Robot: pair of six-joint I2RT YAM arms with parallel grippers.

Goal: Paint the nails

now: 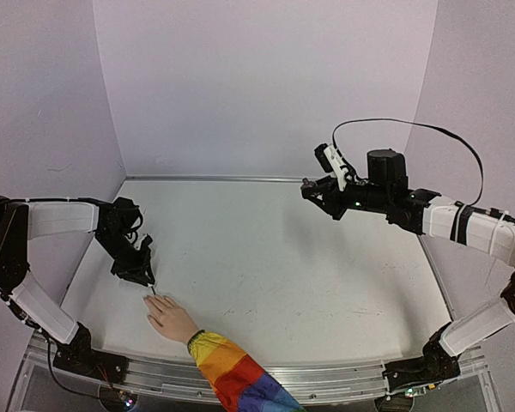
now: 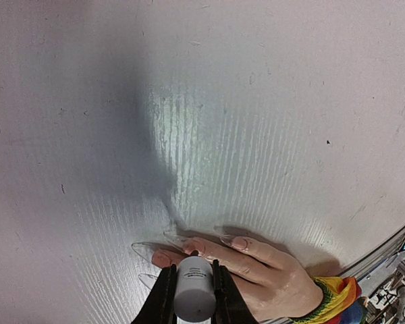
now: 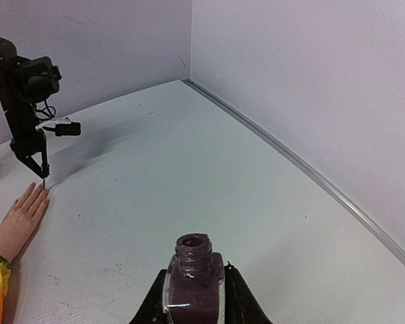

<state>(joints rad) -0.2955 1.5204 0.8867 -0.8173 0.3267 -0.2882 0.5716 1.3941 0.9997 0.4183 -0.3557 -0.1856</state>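
A pale hand in a rainbow-striped sleeve lies flat near the table's front left. Its nails are long, clear and pale. My left gripper is shut on the white cap of the polish brush. It hangs right over the fingertips, and the dark brush tip sits at the middle fingers. In the top view the left gripper points down at the hand. My right gripper is shut on an open bottle of dark purple polish, held high over the back right of the table.
White walls close the table on three sides, with a metal rail along the right edge. The left arm stands over the hand in the right wrist view. A black cable loops above the right arm.
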